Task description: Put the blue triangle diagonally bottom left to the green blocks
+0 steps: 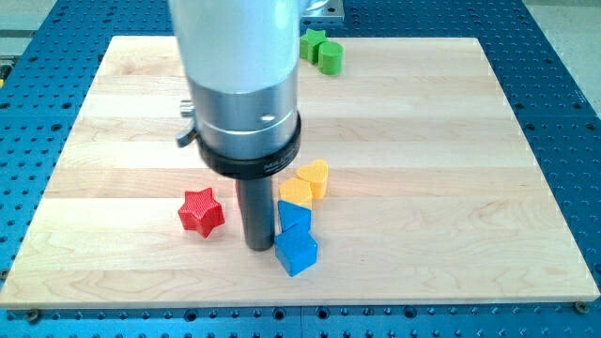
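Blue cube [297, 252] frontmost, matte; my tip [258, 247] just left.

Arm vertical, rod straight down, my tip [258, 247] on board, lower centre.

The arm [239, 75] runs off the view's top edge, so its upper part is cut away. Its wide body hides a stretch of the board [451, 141] behind it. The rod stands just left of one blue block [294, 218], whose shape cannot be made out; the blue block [297, 252] in front hides its lower part. The tip [258, 247] itself is dark and its contact with either blue block cannot be told. The board's bottom corners are close to the frame's side edges.
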